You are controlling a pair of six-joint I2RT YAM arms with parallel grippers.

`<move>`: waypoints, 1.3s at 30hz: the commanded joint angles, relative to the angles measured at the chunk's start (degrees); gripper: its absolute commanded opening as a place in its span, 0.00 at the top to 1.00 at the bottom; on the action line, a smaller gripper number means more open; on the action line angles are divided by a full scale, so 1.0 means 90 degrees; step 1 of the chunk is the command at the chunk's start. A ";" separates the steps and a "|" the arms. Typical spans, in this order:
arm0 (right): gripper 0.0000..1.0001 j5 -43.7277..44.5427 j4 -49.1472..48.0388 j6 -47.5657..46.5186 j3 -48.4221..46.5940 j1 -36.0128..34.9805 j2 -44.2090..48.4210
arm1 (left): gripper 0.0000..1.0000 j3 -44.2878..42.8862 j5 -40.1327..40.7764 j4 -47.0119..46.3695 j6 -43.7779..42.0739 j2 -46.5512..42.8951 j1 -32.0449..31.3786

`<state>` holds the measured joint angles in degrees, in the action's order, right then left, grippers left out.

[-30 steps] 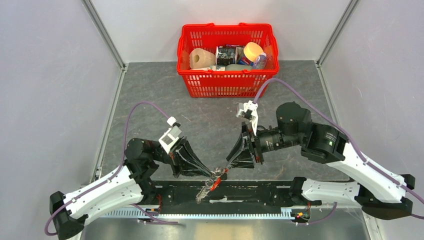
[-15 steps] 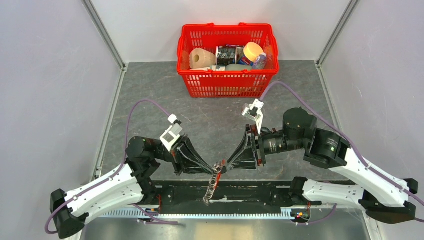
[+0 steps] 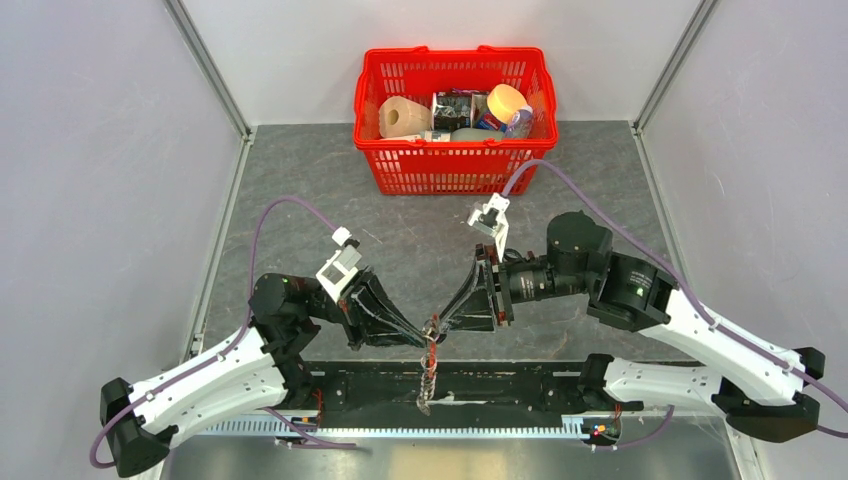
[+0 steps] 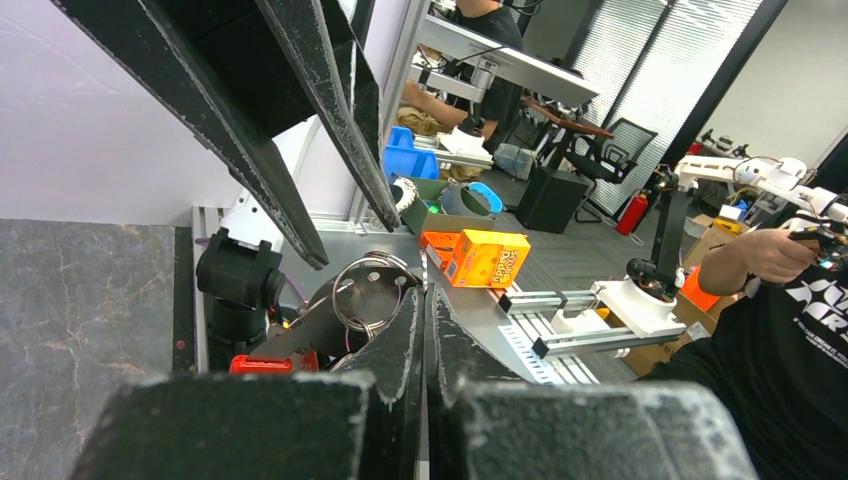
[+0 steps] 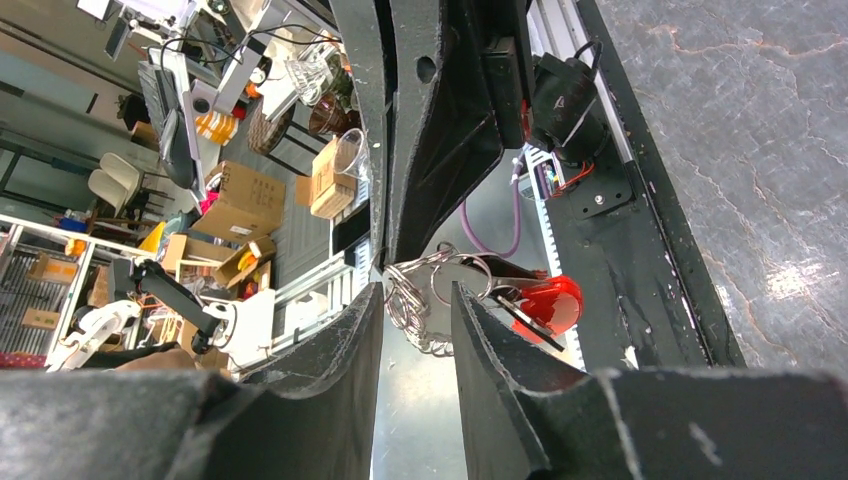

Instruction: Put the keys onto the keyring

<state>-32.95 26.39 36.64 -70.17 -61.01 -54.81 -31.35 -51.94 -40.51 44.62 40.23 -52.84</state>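
Note:
The keyring (image 3: pixel 429 362) hangs in the air over the near table edge, between my two grippers. Its red strap (image 3: pixel 432 356) and silvery chain dangle straight down. My left gripper (image 3: pixel 426 336) is shut on the top of its ring; in the left wrist view the silver rings (image 4: pixel 366 292) and a flat grey holed blade sit just left of the closed jaws (image 4: pixel 423 292). My right gripper (image 3: pixel 439 322) is open, with the chain rings (image 5: pixel 408 300) between its fingertips and the red strap (image 5: pixel 546 303) to the right. A dark flat piece lies against that strap; I cannot tell whether it is the key.
A red basket (image 3: pixel 372 152) with a paper roll, packets and bottles stands at the back centre. The black base rail (image 3: pixel 530 385) runs along the near edge under the hanging bunch. Grey side walls close in the table left and right.
My right gripper has shifted left and a little away from the near edge, towards the left fingertips. The keyring has swung from a slant to hanging straight down.

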 commanded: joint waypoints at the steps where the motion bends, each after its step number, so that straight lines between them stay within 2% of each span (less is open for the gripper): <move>1: 0.62 -0.0168 -0.0432 -0.0044 0.0033 -0.0044 -0.0073 | 0.98 -0.0268 0.0127 -0.0362 0.0189 -0.0075 -0.0017; 10: 0.64 -0.0435 -0.0723 0.0007 0.0128 -0.0143 -0.0112 | 0.98 -0.0239 0.0163 -0.0362 0.0179 -0.0151 -0.0016; 13: 0.67 -0.0468 -0.0785 0.0028 0.0148 -0.0200 -0.0134 | 0.98 -0.0238 0.0184 -0.0335 0.0161 -0.0169 -0.0018; 23: 0.71 -0.0496 -0.0794 0.0029 0.0179 -0.0378 -0.0104 | 0.98 -0.0276 0.0321 -0.0139 0.0042 -0.0255 -0.0015; 28: 0.86 -0.0387 -0.0771 -0.0013 0.0143 -0.0462 -0.0085 | 0.98 -0.0282 0.0351 -0.0164 0.0052 -0.0251 -0.0015; 31: 1.00 -0.0222 -0.0706 -0.0101 0.0093 -0.0505 -0.0065 | 0.98 -0.0277 0.0342 -0.0195 0.0072 -0.0260 -0.0016; 39: 1.00 0.0235 -0.0449 -0.0426 0.0000 -0.0598 0.0061 | 0.98 -0.0122 0.0201 -0.0457 0.0110 -0.0465 -0.0012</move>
<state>-33.50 21.78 35.33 -68.79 -65.89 -55.68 -31.35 -50.52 -40.42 44.71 37.78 -52.84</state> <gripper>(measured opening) 0.009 0.022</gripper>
